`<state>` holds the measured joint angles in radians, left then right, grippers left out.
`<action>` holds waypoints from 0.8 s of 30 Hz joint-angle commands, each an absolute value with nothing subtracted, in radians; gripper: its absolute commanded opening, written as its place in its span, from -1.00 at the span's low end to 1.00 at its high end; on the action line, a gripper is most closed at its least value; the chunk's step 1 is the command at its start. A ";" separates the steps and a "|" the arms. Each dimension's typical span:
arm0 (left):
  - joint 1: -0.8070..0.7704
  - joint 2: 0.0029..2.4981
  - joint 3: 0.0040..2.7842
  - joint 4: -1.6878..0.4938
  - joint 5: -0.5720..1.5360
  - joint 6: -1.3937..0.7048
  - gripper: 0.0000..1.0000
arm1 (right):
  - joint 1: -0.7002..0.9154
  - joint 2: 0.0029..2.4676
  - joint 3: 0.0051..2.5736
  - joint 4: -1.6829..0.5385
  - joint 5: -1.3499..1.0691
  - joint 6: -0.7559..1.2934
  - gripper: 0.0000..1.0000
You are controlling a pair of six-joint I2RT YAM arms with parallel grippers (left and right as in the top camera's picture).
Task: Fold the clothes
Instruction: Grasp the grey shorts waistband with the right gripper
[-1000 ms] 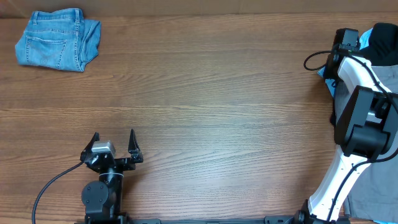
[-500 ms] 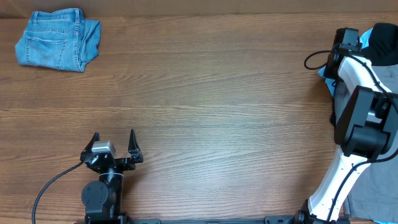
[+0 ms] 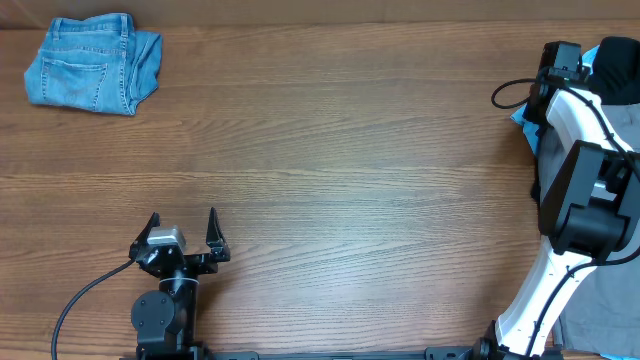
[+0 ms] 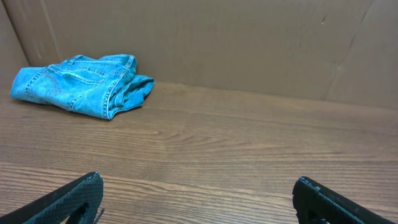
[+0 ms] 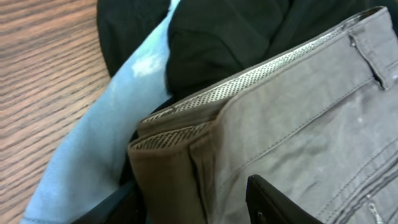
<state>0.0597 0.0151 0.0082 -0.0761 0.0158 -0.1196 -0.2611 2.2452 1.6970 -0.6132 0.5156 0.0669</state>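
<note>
Folded blue denim shorts [image 3: 92, 63] lie at the table's far left corner; they also show in the left wrist view [image 4: 81, 90]. My left gripper [image 3: 183, 228] is open and empty, well above bare wood near the front edge [image 4: 196, 193]. A pile of clothes lies at the right edge: a black piece [image 3: 615, 62], a light-blue piece [image 3: 528, 118] and grey shorts [image 5: 298, 106]. My right gripper [image 5: 193, 199] reaches into this pile, its fingers half open on either side of the folded grey waistband. Black [image 5: 230, 31] and light-blue [image 5: 93, 137] cloth lie beneath.
The wooden table [image 3: 350, 170] stretches between the two arms. A brown cardboard wall [image 4: 236, 43] stands behind the denim. More grey cloth [image 3: 600, 315] lies at the front right by the right arm's base [image 3: 520, 320].
My right wrist has risen very slightly at the pile. The left arm and the denim have not moved.
</note>
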 commanded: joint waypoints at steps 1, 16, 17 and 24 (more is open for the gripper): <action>0.065 0.005 0.005 -0.077 0.025 -0.101 1.00 | -0.265 2.241 1.721 -0.605 0.485 0.075 0.07; 0.065 0.005 0.005 -0.077 0.025 -0.101 1.00 | -0.305 2.302 1.721 -0.578 0.485 0.076 0.07; 0.065 0.005 0.005 -0.077 0.025 -0.101 1.00 | -0.309 2.304 1.721 -0.577 0.484 0.075 0.07; 0.065 0.005 0.005 -0.077 0.025 -0.101 0.99 | -0.319 2.304 1.721 -0.567 0.451 0.075 0.09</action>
